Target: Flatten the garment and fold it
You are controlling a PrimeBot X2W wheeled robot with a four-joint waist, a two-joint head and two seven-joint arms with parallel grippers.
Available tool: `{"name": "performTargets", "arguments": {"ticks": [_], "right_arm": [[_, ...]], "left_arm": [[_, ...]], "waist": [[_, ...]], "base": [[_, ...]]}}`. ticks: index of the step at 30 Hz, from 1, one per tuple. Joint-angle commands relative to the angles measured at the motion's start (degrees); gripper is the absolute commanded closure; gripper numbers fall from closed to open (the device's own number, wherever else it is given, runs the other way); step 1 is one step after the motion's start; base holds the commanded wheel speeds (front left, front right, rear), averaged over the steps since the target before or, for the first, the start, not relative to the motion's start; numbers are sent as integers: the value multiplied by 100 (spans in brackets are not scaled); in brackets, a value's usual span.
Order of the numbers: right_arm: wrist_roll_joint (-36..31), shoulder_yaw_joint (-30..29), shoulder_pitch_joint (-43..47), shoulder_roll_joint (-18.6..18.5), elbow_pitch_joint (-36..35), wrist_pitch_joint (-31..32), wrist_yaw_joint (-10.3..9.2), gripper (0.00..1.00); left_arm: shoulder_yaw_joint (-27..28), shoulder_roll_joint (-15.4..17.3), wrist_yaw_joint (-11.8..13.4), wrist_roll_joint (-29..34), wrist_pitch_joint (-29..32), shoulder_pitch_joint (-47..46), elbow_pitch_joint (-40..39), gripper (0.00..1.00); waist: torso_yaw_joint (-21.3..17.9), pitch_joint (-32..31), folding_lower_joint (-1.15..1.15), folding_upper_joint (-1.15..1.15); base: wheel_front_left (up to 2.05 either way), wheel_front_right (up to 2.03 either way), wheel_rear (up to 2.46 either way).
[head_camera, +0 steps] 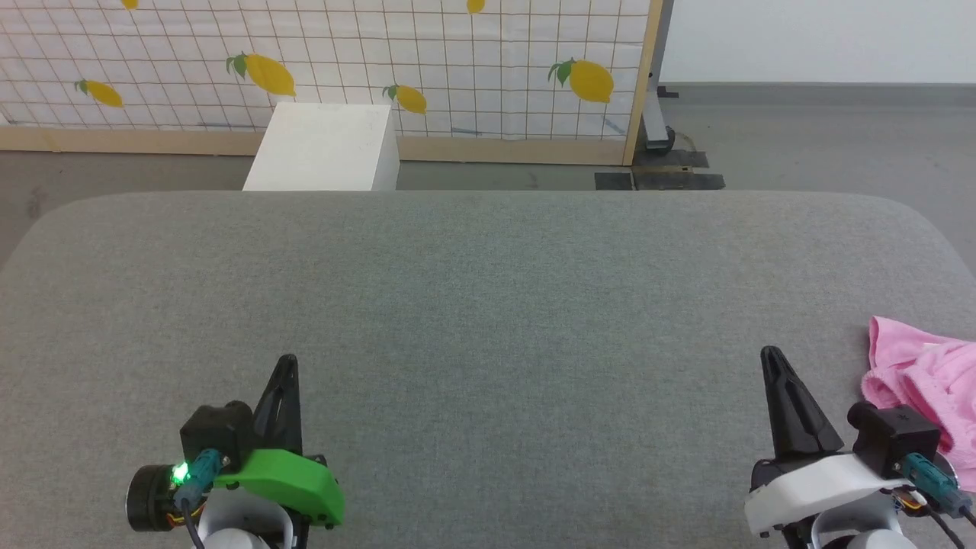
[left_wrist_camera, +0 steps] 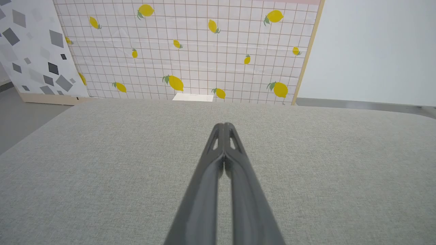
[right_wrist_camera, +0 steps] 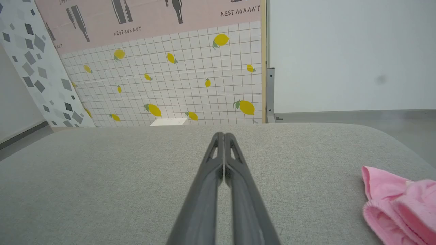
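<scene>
The garment (head_camera: 919,381), a pink piece of soft cloth, lies bunched in a heap at the near right edge of the grey padded surface (head_camera: 488,290), partly cut off by the edge of the head view. It sits to the right of the right gripper (head_camera: 772,360), apart from its fingers, and nothing touches it. In the right wrist view the garment (right_wrist_camera: 396,204) shows at the lower right, with rolled folds and a flat flap pointing to the far side, clear of the right gripper (right_wrist_camera: 224,136), whose two dark fingers are pressed together and hold nothing.

The left gripper (head_camera: 287,364) hangs over the near left part of the surface, well apart from the garment. In the left wrist view, the left gripper (left_wrist_camera: 223,127) has its fingers closed tip to tip over bare grey fabric, empty.

Beyond the far edge stand a white box (head_camera: 324,145) and a lemon-printed panel (head_camera: 427,53).
</scene>
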Motion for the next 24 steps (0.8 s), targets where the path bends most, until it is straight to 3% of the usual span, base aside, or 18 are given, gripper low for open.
{"name": "performTargets", "arguments": {"ticks": [1,24], "right_arm": [[-76,8,-42,1,-44,29,-3,100],[-344,30,-64,2,-194,295,-4,100]], "left_arm": [[35,-45,-42,65,32,60,-38,100],[210,-191,-88,415,280,93,-235,100]], "waist": [[-1,2,0,14],[-27,39,0,21]], "base": [[0,0,0],[0,0,0]]}}
